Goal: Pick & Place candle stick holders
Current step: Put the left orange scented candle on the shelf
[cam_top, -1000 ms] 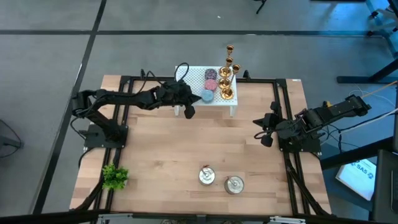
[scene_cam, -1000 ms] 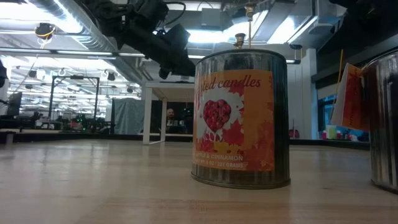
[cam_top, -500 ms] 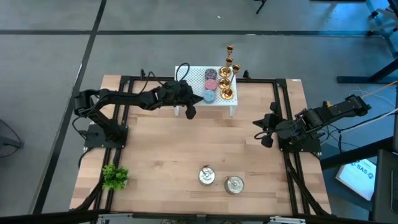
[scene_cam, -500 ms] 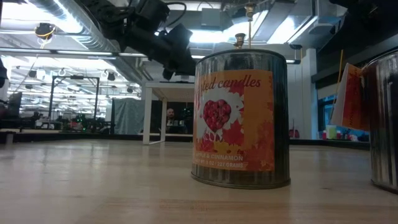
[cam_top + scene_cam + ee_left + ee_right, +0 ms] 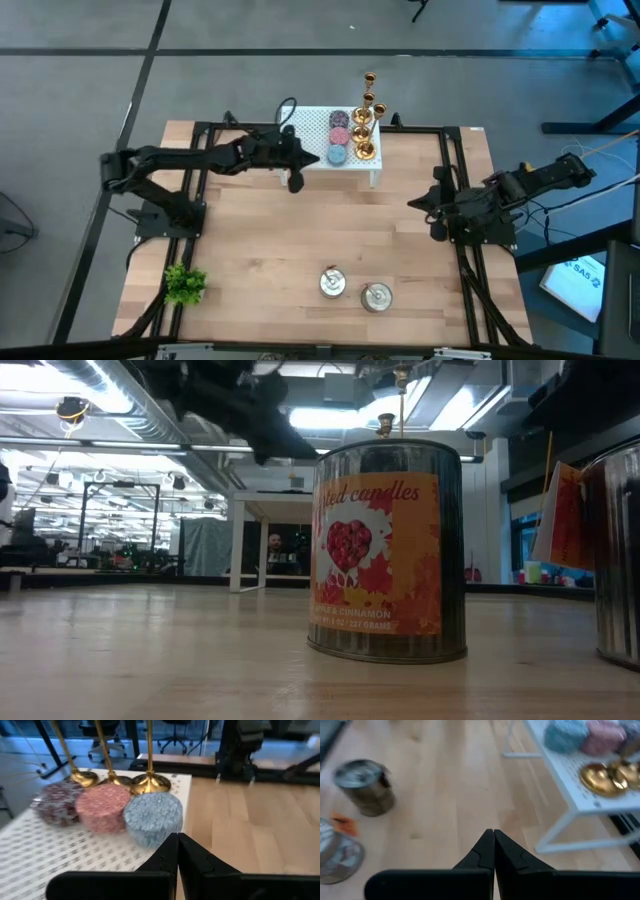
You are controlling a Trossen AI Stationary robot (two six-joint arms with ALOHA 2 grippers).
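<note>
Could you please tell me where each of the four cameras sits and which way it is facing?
High view: above the table, looking straight down; shows both arms, left hand by the white shelf, right hand at the table's right side.
Low view: at table-top height, looking level past a candle tin into the room; a dark arm overhead.
Left wrist view: on the left arm, facing the candle stick holders and the blue candle; its shut fingers show.
Right wrist view: on the right arm, facing table and shelf; shut fingers show.
Shared: both wrist views see the holders and candles.
</note>
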